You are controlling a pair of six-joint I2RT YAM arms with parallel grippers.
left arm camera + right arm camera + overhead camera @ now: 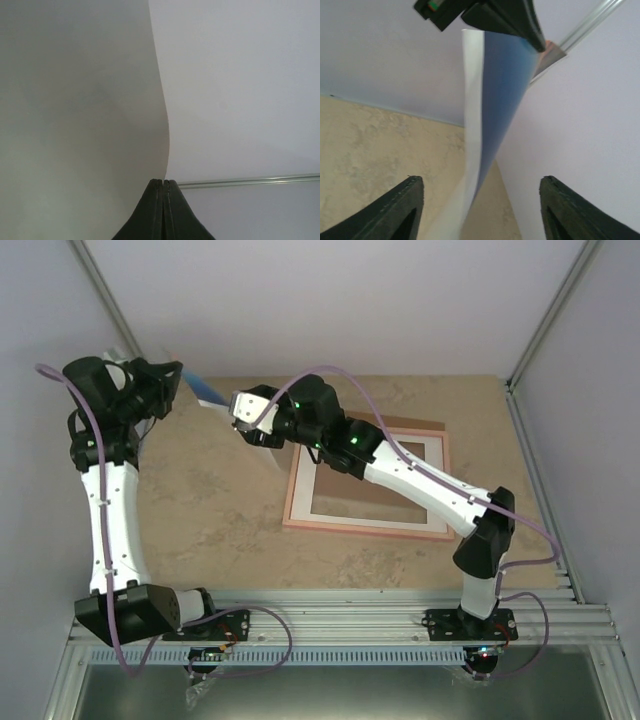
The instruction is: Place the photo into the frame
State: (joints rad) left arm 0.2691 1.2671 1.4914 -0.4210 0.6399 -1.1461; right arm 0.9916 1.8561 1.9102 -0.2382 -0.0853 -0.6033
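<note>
The frame [360,529] lies flat on the table [220,525] with a brown board [342,497] inside it. The right arm stretches across its far left corner. Near the far left wall, the left gripper [163,182] pinches the photo [495,90], which bows. The right gripper [481,181] gapes wide, straddling the sheet, seemingly without touching it.
</note>
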